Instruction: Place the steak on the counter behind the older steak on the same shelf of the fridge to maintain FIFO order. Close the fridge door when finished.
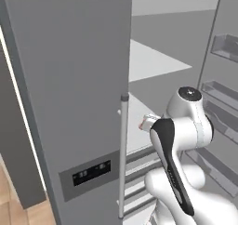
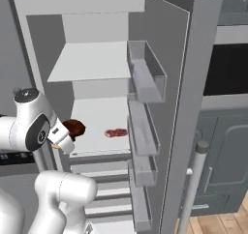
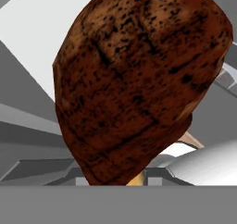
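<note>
Gripper (image 2: 68,137) is clamped on the steak (image 2: 74,128), holding it at the front left edge of the shelf (image 2: 99,114), just above the lip. In the hand view the fingertips show on both sides of the steak's narrow end, but grip depth can't be checked, and a shallow pinch on a rounded lump may let it roll out during the reach. The older steak (image 2: 116,132) lies flat on the same shelf, front and right of centre, near the fridge door (image 2: 186,97) bins. Main risk: a straight push inward at this height could drag the load or wrist across the older steak and shove it back, which breaks FIFO order. Second risk: releasing too early, which leaves the new steak beside or ahead of the old one rather than behind it. Room: the white panel behind the older steak looks bare to the back wall, and the left half of the shelf is open, so a lane along the left then across the rear seems best. The shelf above caps lift height, so clearance is limited. The closed door with the dark display panel (image 1: 92,172) and its bar handle (image 1: 123,154) sit close on the arm's left, so the elbow could clip them. Door bins crowd the right side. The fridge (image 1: 69,80) stands open; closing comes after.
</note>
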Robot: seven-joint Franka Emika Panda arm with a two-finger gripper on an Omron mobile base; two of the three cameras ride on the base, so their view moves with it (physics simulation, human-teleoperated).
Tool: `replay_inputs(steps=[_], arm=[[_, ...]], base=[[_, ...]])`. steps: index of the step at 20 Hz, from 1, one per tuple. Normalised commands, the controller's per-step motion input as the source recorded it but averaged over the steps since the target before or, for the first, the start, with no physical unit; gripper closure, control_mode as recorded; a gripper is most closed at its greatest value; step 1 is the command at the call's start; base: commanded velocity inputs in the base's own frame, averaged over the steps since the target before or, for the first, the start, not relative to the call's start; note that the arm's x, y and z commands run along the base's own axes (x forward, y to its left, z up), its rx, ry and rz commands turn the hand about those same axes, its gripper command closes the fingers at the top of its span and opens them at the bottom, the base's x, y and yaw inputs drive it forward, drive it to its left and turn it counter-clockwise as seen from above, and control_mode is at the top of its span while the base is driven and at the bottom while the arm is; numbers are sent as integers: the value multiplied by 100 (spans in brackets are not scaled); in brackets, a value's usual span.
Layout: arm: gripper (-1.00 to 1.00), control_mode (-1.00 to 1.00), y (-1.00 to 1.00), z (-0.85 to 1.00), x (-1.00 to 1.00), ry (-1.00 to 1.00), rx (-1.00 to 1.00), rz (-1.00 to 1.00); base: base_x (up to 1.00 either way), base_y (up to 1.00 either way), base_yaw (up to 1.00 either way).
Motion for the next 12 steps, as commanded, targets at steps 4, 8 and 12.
replay_inputs(steps=[4,8,12], arm=[[100,100,0,0,0,0,0,0],[100,100,0,0,0,0,0,0],[100,100,0,0,0,0,0,0]], base=[[50,-28,22],[52,-35,21],[66,-17,23]])
